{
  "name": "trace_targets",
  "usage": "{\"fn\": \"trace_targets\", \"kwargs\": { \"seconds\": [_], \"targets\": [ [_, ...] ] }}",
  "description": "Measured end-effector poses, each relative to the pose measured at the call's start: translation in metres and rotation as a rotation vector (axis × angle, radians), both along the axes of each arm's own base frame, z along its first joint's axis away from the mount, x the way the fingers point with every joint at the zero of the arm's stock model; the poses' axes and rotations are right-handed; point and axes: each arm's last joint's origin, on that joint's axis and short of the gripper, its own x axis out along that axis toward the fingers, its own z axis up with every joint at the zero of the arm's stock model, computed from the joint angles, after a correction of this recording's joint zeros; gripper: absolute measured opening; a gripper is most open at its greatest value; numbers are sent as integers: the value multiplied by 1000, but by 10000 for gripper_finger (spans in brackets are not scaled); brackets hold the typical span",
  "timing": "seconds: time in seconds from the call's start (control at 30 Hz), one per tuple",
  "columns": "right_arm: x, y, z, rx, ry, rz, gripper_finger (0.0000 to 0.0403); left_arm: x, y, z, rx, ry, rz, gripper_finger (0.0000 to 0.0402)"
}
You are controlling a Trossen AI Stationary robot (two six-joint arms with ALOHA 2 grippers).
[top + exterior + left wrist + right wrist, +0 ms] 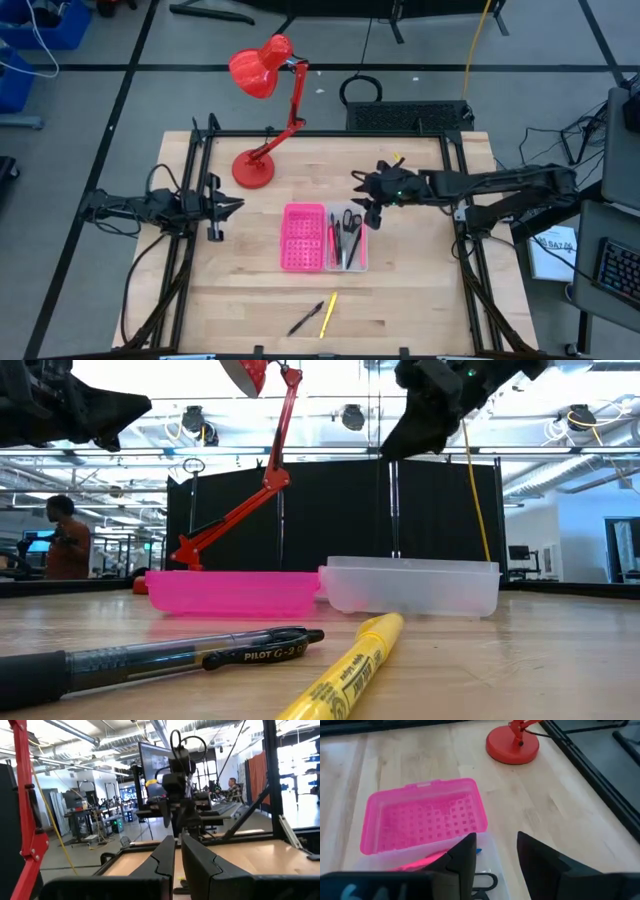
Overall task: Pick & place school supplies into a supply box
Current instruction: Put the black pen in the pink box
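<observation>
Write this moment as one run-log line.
right tool: open, above supply box | scissors in box | black pen, yellow highlighter on table

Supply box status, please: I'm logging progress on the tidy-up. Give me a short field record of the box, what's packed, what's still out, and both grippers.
box: supply box, open at table centre, pink half beside clear tray
packed: scissors and several pens in the clear tray
still out: black pen and yellow highlighter near the front edge
right gripper: open, above the clear tray, holding nothing
left gripper: waiting at the table's left, empty
</observation>
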Motion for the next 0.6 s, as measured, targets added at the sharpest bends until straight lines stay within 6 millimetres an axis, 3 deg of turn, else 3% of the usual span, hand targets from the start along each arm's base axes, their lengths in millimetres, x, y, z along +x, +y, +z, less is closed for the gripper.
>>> {"fn": "trace_targets", "kwargs": {
  "seconds": [0.3,0.5,0.6],
  "targets": [
    [1,11,5,-77,-27,92,119,5,-1,-16,-159,158,-41,42],
    [4,38,9,-242,-102,299,49,8,-1,-27,-334,267,-41,42],
    [-3,48,11,-328,-194,433,9,10,-3,-31,-348,315,-77,42]
  ]
}}
